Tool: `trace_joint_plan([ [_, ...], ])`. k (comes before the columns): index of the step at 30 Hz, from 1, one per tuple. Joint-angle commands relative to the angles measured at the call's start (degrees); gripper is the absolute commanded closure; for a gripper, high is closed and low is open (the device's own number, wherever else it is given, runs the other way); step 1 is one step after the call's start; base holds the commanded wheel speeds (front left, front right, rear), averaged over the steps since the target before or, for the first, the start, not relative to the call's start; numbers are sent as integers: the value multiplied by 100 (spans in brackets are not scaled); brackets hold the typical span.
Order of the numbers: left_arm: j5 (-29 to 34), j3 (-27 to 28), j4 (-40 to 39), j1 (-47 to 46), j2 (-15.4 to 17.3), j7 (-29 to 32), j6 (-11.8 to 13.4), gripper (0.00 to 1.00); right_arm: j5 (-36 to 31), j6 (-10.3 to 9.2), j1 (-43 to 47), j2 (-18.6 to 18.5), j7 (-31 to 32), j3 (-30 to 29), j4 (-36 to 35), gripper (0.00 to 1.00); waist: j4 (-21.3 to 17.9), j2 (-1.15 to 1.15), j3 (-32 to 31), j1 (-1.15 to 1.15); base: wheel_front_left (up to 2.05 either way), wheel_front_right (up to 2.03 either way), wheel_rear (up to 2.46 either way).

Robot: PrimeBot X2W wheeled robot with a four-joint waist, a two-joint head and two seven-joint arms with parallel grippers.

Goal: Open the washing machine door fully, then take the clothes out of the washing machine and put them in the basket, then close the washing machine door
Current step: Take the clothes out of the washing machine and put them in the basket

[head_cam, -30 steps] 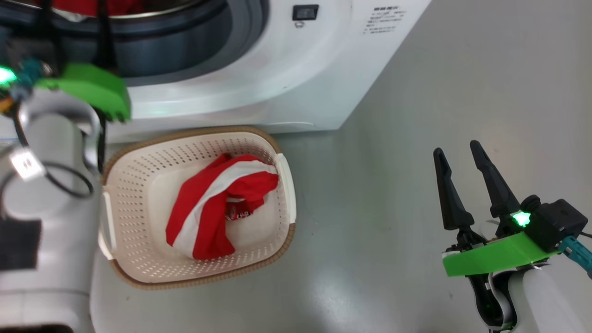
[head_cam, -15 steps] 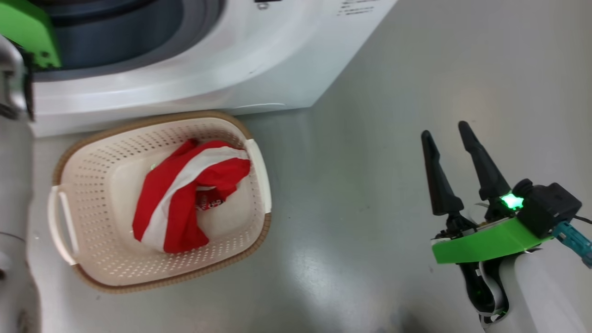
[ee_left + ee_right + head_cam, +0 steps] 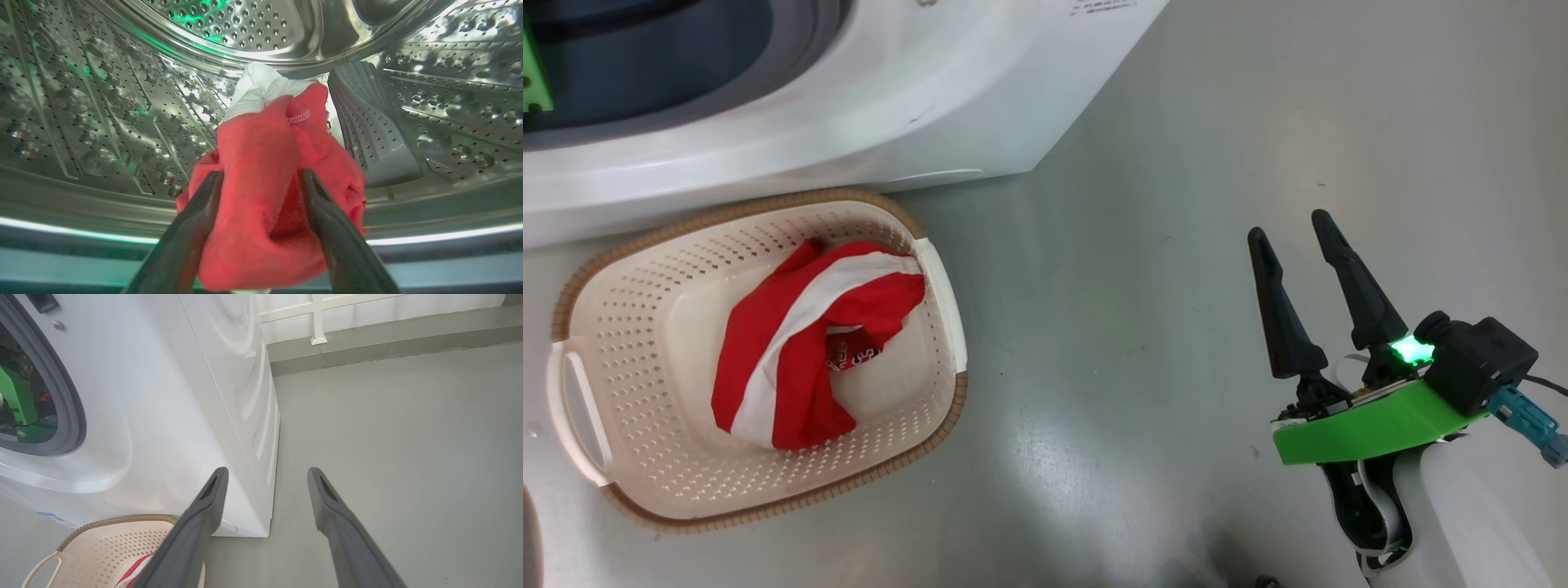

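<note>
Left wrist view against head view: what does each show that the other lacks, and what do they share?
Left wrist: the perforated steel drum and a red garment with a white part flanked by the open left gripper. Head: the cream perforated basket holding a red-and-white striped garment, and the open right gripper over grey floor. Shared: the white washing machine, inside versus outside.

Grey floor (image 3: 1176,163) (glossy), white wall (image 3: 367,308)

Laundry area: a large white box-shaped front-loading washing machine (image 3: 163,396) stands on a smooth bare grey floor (image 3: 408,437), a cream perforated plastic basket (image 3: 645,441) before it, a white panelled wall (image 3: 367,304) behind.
</note>
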Motion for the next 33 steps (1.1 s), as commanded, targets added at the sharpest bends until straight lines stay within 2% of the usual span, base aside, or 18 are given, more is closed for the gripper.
trace_joint_plan([
  [1, -23, 10, -95, -33, 342, 39, 18, 0, 28, 42, -8, 11, -37, 101, -140, 0, 1, 0, 1, 0, 0, 0, 0],
  [6, -62, -49, -77, 22, 295, 178, -54, 1, 51, 42, -40, 11, -37, 86, -140, 0, 19, 0, 12, 0, 0, 0, 0],
  [7, -58, -73, -75, 32, 296, 192, -77, 34, 54, 42, -49, 11, -37, 89, -143, 0, 19, 0, 14, 0, 0, 0, 0],
  [8, -65, -86, -73, 36, 299, 200, -104, 59, 56, 42, -57, 11, -37, 92, -146, 0, 19, 0, 17, 0, 0, 0, 0],
  [9, -77, -93, -72, 35, 301, 196, -128, 77, 58, 42, -66, 11, -37, 92, -149, 0, 19, 0, 20, 0, 0, 0, 0],
  [10, -80, -109, -71, 37, 292, 179, -133, 100, 60, 42, -75, 11, -37, 89, -151, 0, 21, 0, 21, 0, 0, 0, 0],
  [18, -127, -206, -67, 22, 243, -262, -172, 100, 29, 42, -73, 11, -37, 21, -158, 0, 84, 0, -20, 0, 0, 0, 0],
  [26, -374, -139, -162, 249, 24, -855, -298, 100, -31, 42, -34, 11, -37, -45, -126, 0, 257, 0, -258, 0, 0, 0, 0],
  [29, -548, -29, -416, 493, -77, -929, -349, 100, -71, 42, 22, 11, -37, -82, -99, 0, 337, 0, -405, 0, 0, 0, 0],
  [33, -731, 106, -1421, 1107, -213, -937, -446, 100, -131, 42, 136, 12, -37, -165, -86, 0, 461, 0, -617, 0, 0, 0, 0],
])
